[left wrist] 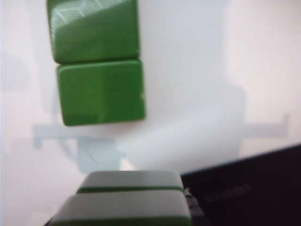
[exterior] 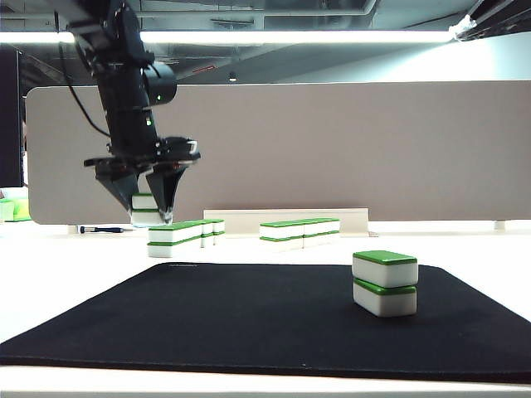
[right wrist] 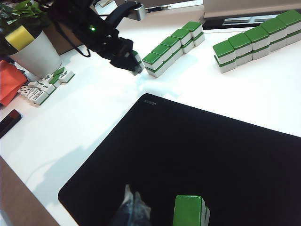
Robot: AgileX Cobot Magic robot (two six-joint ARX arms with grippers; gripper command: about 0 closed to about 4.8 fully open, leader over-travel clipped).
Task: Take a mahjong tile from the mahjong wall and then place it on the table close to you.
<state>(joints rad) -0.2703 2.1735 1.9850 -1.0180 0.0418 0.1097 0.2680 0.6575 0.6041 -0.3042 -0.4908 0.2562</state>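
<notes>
The mahjong wall lies in two green-backed rows (exterior: 187,231) (exterior: 300,229) behind the black mat (exterior: 249,315). In the right wrist view the same rows are the near wall section (right wrist: 171,47) and the far wall section (right wrist: 256,40). My left gripper (exterior: 149,211) hangs just above the left row's near end, shut on a mahjong tile (exterior: 144,201). A second tile seems stacked under it. The left wrist view shows the held tiles (left wrist: 131,202) close up, above two wall tiles (left wrist: 99,92). My right gripper (right wrist: 134,207) is shut and empty, out of the exterior view.
A lone two-tile stack (exterior: 384,282) stands on the mat's right part. A potted plant (right wrist: 33,52), loose tiles (right wrist: 44,87) and a red object (right wrist: 9,80) sit on the white table (exterior: 83,274). A beige partition (exterior: 332,149) closes the back.
</notes>
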